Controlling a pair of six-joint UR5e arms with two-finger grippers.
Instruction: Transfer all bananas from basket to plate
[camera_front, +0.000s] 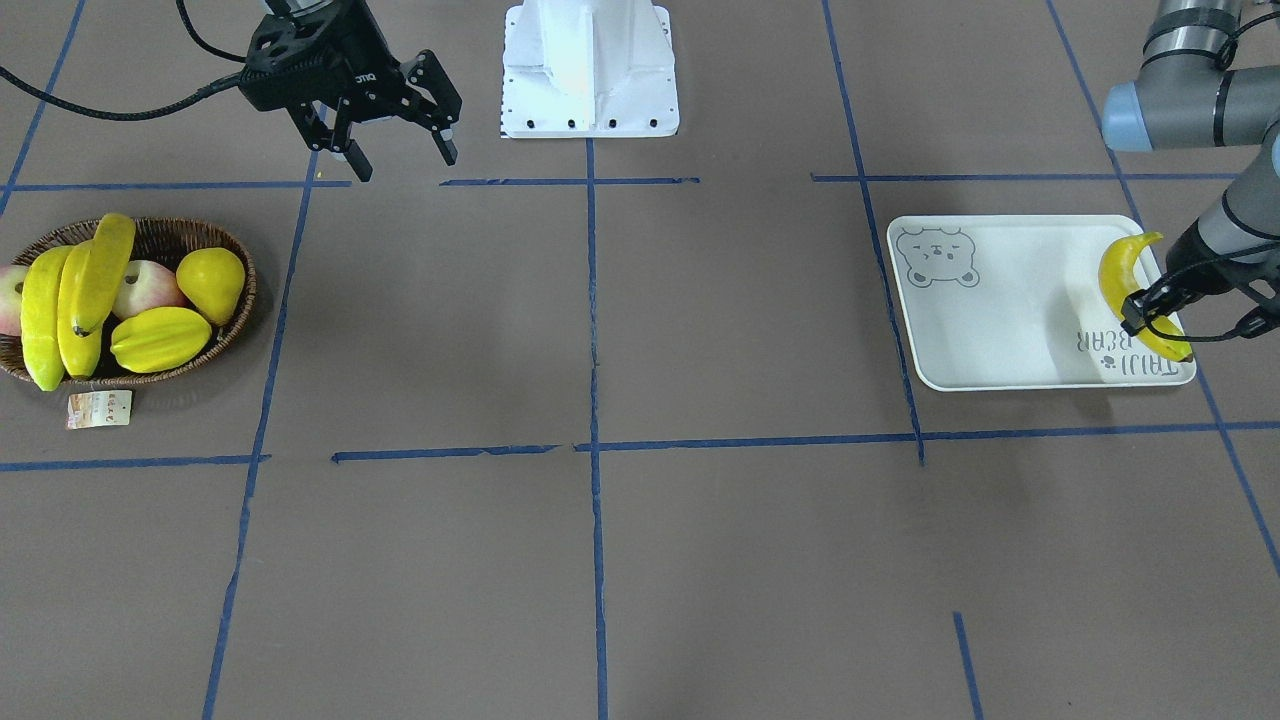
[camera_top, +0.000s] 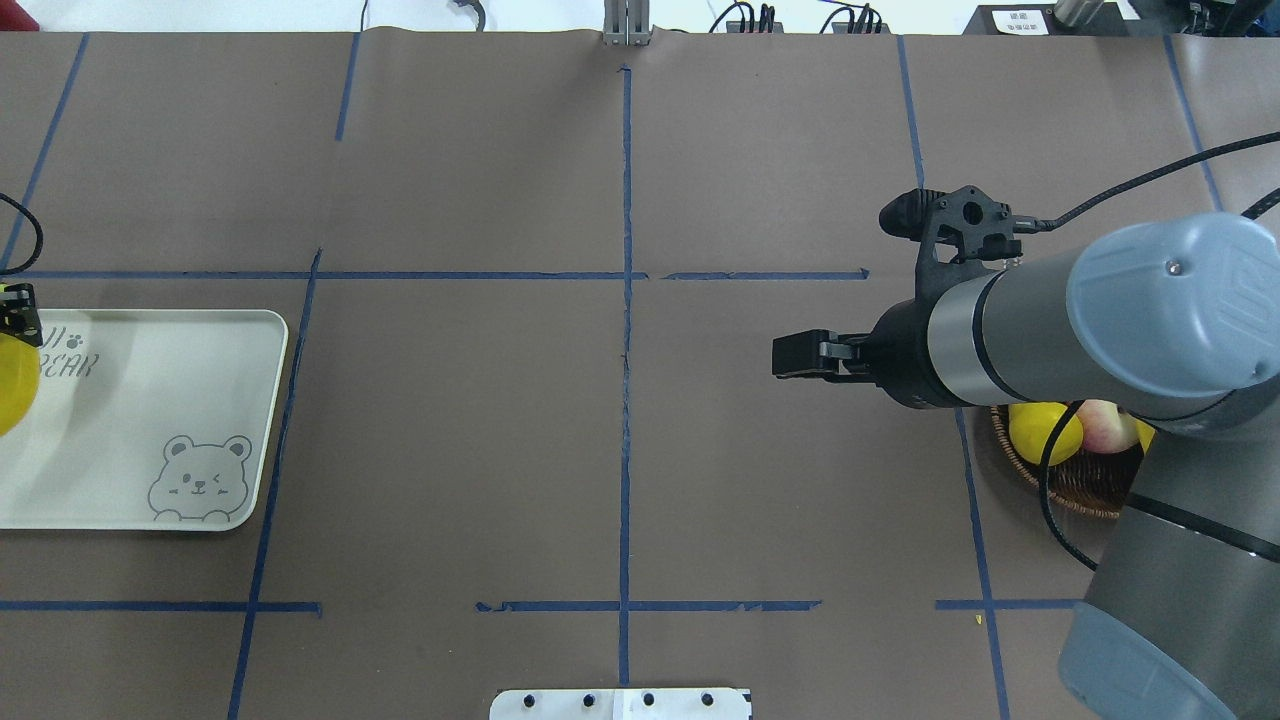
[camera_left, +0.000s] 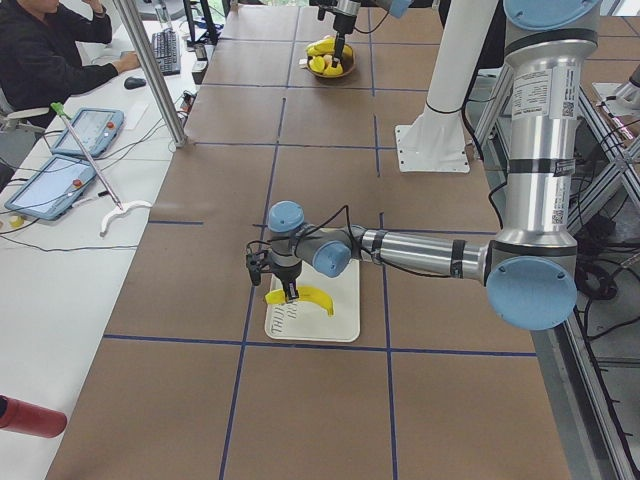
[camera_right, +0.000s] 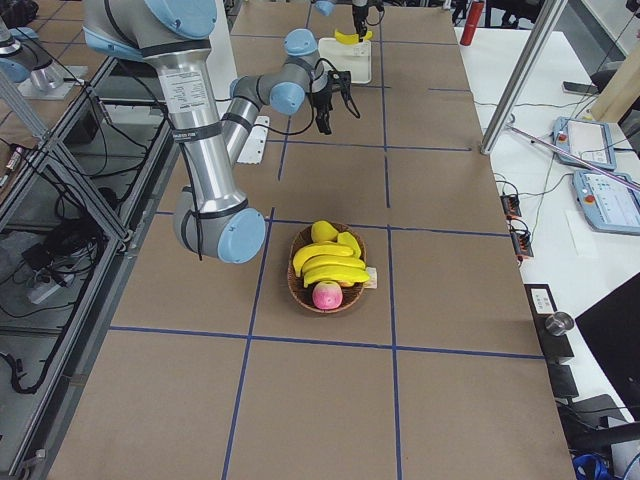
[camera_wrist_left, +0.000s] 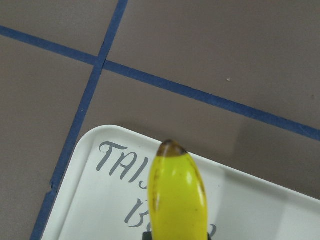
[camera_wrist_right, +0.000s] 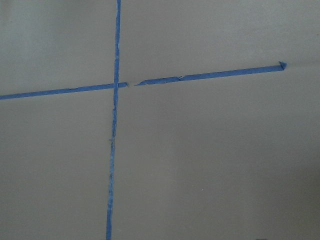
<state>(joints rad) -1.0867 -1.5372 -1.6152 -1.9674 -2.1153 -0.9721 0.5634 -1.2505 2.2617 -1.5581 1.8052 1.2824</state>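
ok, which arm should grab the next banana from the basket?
Right. The right gripper is open, empty and near the basket, where three bananas lie. The left gripper is shut on a banana at the plate, far from the basket.

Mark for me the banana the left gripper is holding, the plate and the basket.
held banana (camera_front: 1115, 272), exterior front-facing view, on its upper yellow curve.
plate (camera_front: 1000, 310), exterior front-facing view, on its bare white middle.
basket (camera_front: 165, 237), exterior front-facing view, on its woven back wall.

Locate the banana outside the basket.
Front-facing view, right side: the banana sits in the left gripper over the lettered end of the plate.
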